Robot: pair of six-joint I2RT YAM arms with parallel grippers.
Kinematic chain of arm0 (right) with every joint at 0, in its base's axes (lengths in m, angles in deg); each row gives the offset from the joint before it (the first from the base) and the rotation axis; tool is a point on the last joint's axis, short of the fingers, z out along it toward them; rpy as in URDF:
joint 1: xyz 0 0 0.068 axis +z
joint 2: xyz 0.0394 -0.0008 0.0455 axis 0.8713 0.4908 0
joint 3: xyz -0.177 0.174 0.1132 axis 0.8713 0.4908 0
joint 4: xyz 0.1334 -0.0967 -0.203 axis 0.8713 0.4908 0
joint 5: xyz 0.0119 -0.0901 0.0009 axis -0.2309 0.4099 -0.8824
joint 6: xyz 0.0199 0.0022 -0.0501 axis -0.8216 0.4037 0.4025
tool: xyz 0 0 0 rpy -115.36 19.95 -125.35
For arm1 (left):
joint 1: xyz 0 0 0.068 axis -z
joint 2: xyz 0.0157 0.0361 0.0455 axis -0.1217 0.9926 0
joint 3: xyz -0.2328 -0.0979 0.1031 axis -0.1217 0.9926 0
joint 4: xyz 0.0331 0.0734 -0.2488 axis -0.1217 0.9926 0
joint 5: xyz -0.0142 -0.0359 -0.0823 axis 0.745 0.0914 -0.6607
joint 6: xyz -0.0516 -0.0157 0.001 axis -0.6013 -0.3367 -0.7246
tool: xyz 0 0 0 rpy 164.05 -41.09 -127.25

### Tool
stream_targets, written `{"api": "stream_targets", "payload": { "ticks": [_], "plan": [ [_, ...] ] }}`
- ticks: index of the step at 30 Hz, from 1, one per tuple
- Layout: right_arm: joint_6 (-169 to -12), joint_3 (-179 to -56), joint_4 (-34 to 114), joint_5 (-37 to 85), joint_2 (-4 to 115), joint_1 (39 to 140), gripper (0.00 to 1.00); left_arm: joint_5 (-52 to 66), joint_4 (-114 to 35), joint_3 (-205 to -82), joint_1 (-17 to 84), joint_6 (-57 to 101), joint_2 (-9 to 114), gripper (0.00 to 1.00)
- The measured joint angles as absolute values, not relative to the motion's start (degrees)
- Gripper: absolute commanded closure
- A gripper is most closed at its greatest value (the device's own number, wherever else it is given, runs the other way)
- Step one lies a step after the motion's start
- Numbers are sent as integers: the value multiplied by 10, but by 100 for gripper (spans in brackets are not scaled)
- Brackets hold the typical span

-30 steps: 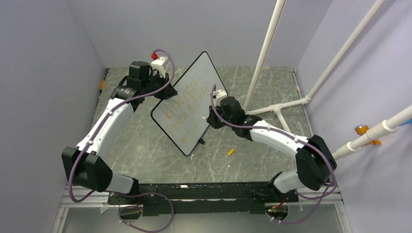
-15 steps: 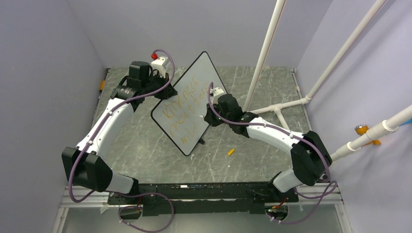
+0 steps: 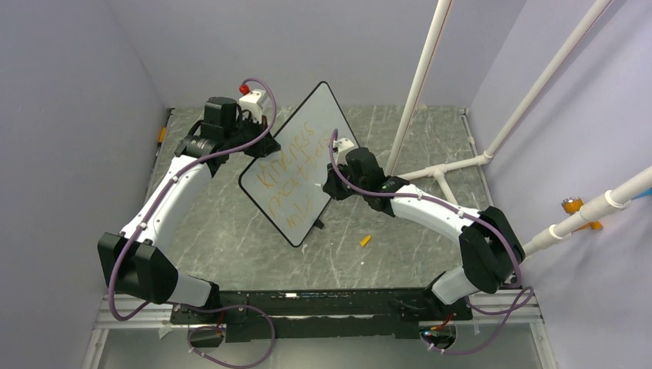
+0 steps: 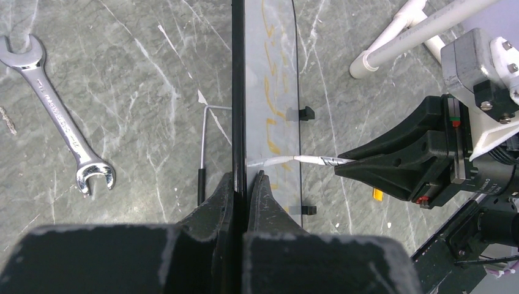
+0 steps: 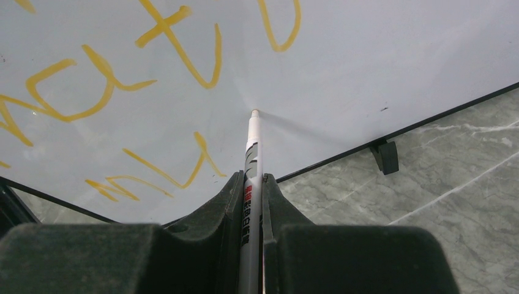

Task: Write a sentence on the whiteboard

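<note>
The whiteboard [image 3: 307,131] stands tilted on edge, with a black frame. The sentence [image 3: 288,175] is orange-yellow lettering in about three lines on it. My left gripper [image 3: 259,144] is shut on the board's upper left edge; the left wrist view shows the jaws [image 4: 245,184] clamping the frame [image 4: 238,92]. My right gripper [image 3: 329,186] is shut on a white-barrelled marker [image 5: 252,153]. The marker's tip touches the white surface [image 5: 379,49] just past the end of the lowest line of lettering [image 5: 177,49]. The marker [image 4: 318,160] and right gripper [image 4: 352,164] also show in the left wrist view.
A steel wrench [image 4: 58,116] lies on the marble table behind the board. An orange cap [image 3: 365,241] lies on the table near the right arm. White PVC pipes [image 3: 419,84] rise at the right. A black foot clip [image 5: 385,156] sticks out from the board's lower edge.
My right gripper has moved slightly left toward the board, bringing the marker tip onto the surface. The left arm and board have not moved.
</note>
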State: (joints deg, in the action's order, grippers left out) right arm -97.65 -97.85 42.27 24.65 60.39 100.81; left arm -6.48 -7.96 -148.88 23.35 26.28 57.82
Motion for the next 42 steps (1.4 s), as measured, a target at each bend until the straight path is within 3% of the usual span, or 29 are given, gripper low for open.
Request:
{"api": "stream_targets", "payload": {
  "ticks": [24,42],
  "plan": [
    [-970,-955,427,214,600,1019,100,-64,-78,-1489,234,264,578,100],
    [-963,-978,466,254,609,1026,100,-60,-80,-1489,237,264,578,100]
  ]
}}
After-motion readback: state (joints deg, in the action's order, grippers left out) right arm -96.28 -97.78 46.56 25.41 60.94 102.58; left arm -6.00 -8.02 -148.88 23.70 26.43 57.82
